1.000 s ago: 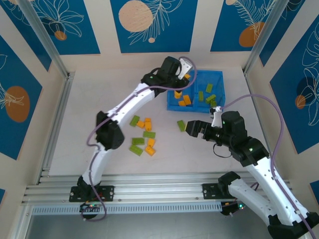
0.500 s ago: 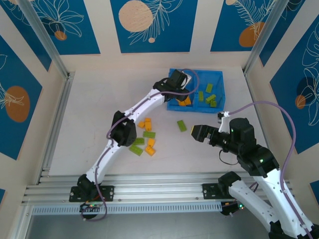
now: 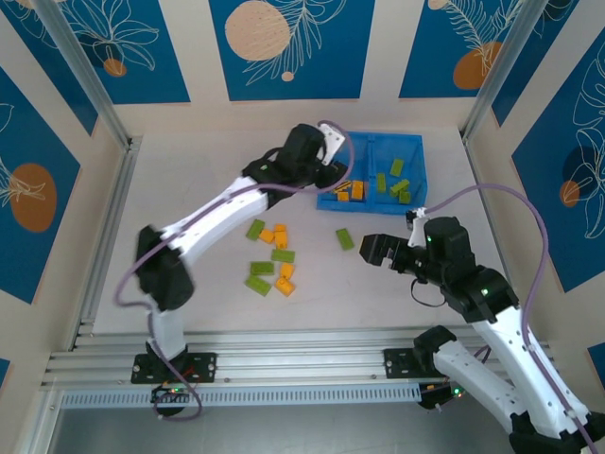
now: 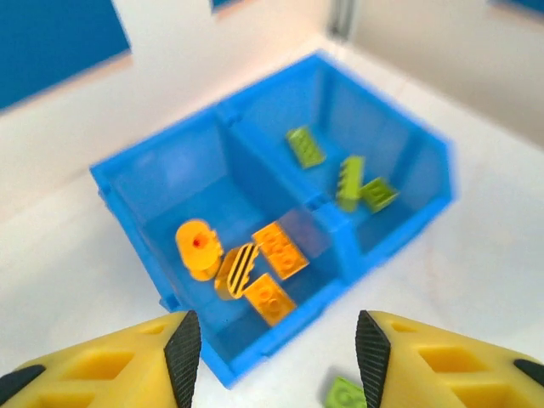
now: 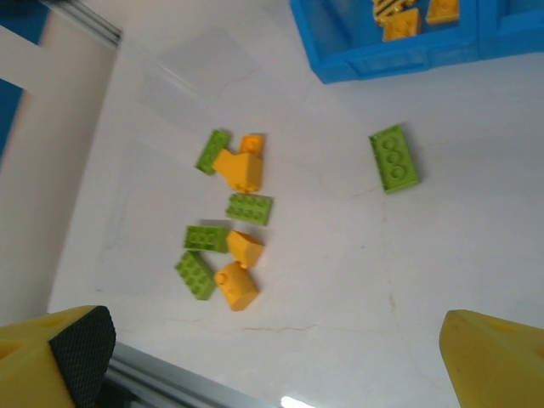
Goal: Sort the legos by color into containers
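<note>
Half open and empty, left gripper (image 4: 276,348) faces bin (image 4: 161,180)

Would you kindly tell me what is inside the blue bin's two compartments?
One compartment holds four orange-yellow legos, the other four lime green legos. In the top view, the left arm covers part of the orange side.

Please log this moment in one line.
left gripper open at bin | right gripper open | bin: orange legos left, green legos right | loose legos on table
</note>
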Robot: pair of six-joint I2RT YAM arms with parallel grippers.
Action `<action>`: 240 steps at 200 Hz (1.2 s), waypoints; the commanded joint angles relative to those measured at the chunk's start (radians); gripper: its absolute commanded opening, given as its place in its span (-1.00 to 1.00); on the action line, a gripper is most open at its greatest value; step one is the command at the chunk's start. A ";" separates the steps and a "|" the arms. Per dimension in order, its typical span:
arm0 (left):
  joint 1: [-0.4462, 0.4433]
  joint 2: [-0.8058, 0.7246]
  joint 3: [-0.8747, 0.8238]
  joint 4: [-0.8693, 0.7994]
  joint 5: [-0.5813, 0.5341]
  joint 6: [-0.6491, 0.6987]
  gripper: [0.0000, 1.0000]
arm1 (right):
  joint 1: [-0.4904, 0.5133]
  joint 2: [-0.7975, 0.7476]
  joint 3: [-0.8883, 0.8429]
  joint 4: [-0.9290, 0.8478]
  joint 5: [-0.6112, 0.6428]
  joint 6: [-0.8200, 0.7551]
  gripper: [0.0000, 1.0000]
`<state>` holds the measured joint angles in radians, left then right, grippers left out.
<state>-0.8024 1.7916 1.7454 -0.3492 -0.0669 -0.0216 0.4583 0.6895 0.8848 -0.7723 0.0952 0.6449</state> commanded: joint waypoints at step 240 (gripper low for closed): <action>-0.217 -0.924 -0.961 0.048 0.102 0.347 1.00 | 0.072 1.004 0.212 0.231 0.221 -0.306 -0.43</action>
<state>-1.0134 0.8761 0.7872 -0.3691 0.0219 0.3214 0.5110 1.8038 1.1172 -0.5354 0.3115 0.3172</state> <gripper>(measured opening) 0.999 0.315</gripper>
